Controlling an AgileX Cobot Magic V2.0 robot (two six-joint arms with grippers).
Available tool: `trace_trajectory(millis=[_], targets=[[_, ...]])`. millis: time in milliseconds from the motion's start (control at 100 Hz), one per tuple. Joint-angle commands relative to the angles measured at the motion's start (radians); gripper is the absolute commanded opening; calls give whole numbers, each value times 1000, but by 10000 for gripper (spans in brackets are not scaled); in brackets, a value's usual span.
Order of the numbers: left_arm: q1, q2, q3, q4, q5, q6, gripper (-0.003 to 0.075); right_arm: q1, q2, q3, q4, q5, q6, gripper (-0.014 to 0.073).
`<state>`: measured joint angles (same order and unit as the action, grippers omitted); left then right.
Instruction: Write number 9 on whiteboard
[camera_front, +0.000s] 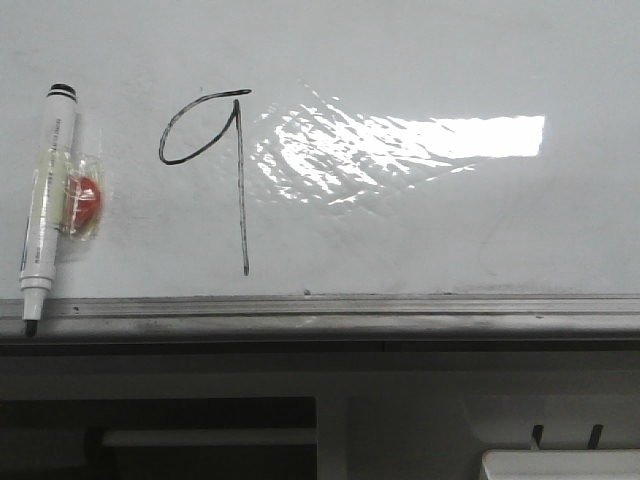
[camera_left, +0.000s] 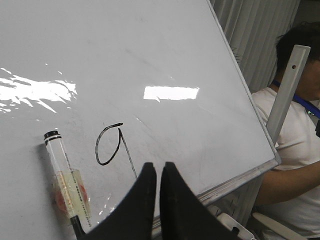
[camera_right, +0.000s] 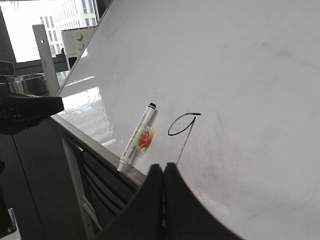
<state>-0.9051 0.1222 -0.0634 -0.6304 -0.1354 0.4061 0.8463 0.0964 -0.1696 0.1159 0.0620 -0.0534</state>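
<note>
The number 9 (camera_front: 215, 165) is drawn in thin black line on the whiteboard (camera_front: 420, 60), with a slanted loop and a long straight stem. It also shows in the left wrist view (camera_left: 110, 145) and the right wrist view (camera_right: 181, 127). A white marker pen (camera_front: 47, 195) with a black tip rests tip-down on the grey lower rail (camera_front: 330, 308), left of the numeral, held by clear tape and a red magnet (camera_front: 85, 200). My left gripper (camera_left: 160, 167) is shut and empty, away from the board. My right gripper (camera_right: 163, 167) is shut and empty. Neither gripper shows in the front view.
A bright window glare (camera_front: 400, 145) lies right of the numeral. A person in a white shirt (camera_left: 295, 150) sits beyond the board's edge. A white box (camera_front: 560, 465) lies below the rail at the right. A dark cabinet (camera_right: 35, 150) stands by the board.
</note>
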Motion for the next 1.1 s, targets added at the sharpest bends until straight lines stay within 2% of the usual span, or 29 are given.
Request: trace_trajectory(millis=[0,60,130,250,290,350,400,490,870,960,1090], targets=[[-1,11,-27,1,-54,1,-20,-1,11,-26,-9,-84,-10,-70],[-1,11,-20,8,-61,1,-20,-1,11,-26,-9,-84,-10,-70],[6,11,5,97,-65,-1,-20,-1,11,-26,-9,-84,-10,-70],[85,11,68,230,-76,-14,-20,-1,11,-26,-9,-84,-10,-70],[130,8,88,267,-78,-68,-20,-1,11,-26,-9,-84,-10,-70],[195,1,110,318,-78,-222,-20,-1,11,-26,-9,-84,-10,-70],[255,-9,110,358,-36,-309,-20,-1,11,-26,-9,-84,-10,-70],[366,-24,110,453,-8,-329,-20,-1,11,-26,-9,-84,-10,-70],[787,-155,110,530,190,-356,-20,-1,11,-26,-9,-84,-10,-70],[839,-155,110,534,242,-397,-20,-1,11,-26,-9,-84,-10,-70],[882,-155,110,576,394,-406,-20,-1,11,-26,-9,-84,-10,-70]])
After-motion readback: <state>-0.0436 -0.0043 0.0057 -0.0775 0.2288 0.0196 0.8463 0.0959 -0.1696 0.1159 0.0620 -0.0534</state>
